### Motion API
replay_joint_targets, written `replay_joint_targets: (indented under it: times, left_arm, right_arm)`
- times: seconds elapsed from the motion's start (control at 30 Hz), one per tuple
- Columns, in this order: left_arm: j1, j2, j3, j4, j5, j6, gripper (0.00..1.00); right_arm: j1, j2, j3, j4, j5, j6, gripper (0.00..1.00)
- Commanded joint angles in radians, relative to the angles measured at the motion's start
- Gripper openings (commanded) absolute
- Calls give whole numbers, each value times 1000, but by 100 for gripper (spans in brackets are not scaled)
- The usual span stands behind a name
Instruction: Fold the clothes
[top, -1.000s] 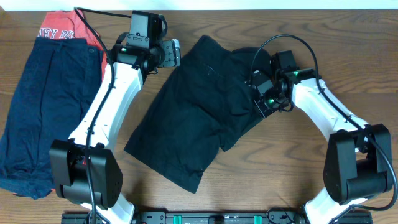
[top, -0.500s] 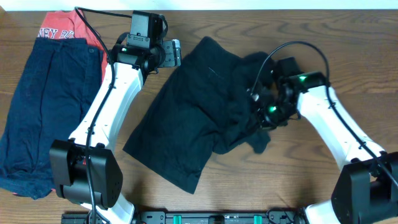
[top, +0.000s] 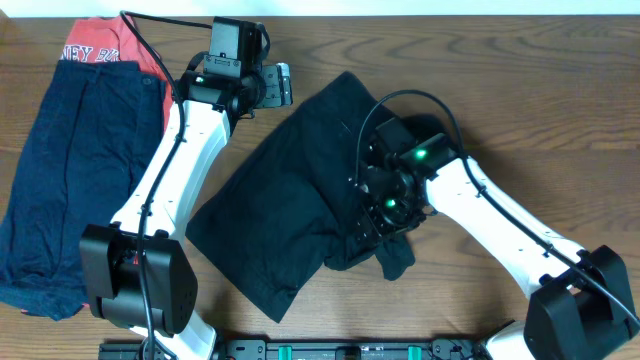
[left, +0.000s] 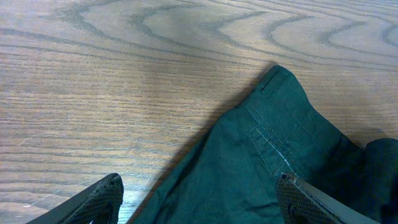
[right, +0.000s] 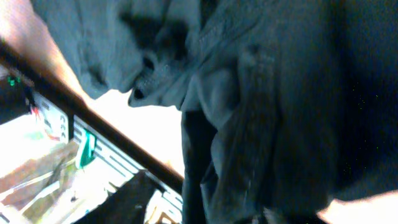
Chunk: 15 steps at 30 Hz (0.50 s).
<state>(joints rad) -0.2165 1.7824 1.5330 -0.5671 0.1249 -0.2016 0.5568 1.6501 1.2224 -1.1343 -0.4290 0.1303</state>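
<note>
The black garment (top: 290, 220) lies crumpled across the middle of the table, its right part folded over onto itself. My right gripper (top: 378, 212) is low over that bunched fold. In the right wrist view its jaws (right: 205, 200) stand apart, open, with dark cloth (right: 267, 93) lying loosely between them. My left gripper (top: 281, 85) hovers open at the garment's far left edge. In the left wrist view, a stitched hem of the cloth (left: 261, 162) lies under the gap between its fingertips (left: 199, 190). Navy-blue shorts (top: 80, 170) lie flat at the far left, overlapping a coral-red lettered tee (top: 100, 48).
The wooden table (top: 540, 110) shows bare to the right of the black garment. A dark equipment rail (top: 320, 350) runs along the front edge, between the two arm bases.
My right gripper swept left and toward the front, dragging the black garment's right side over its middle. Its jaws have then parted. The left arm has not moved.
</note>
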Motion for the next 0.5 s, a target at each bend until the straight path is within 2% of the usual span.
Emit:
replay_joint_targets:
  times: [0.0,0.07,0.1,0.13,0.23,0.37,0.47]
  left_arm:
    - [4,8,5,3,-5,18,80]
    - [4,8,5,3,-5,18,80]
    - [4,8,5,3,-5,18,80]
    - [4,8,5,3,-5,18,80]
    - [4,8,5,4,-5,18,80]
    - [4,8,5,8,-5,17,80]
    - [4,8,5,7,-5,17,80]
  right_arm:
    - [-50,-56,47,37,26,3,60]
    - [-100,-81,67,74,61,4,67]
    - [-127,-92,76,96,84,4,77]
    - [-169,-104,87,127,114,5,81]
    - [-251,-107,93,221,163,4,88]
    - [-343,-52,93,377,257,3,90]
    - [-384,22,93,475,260,3,91]
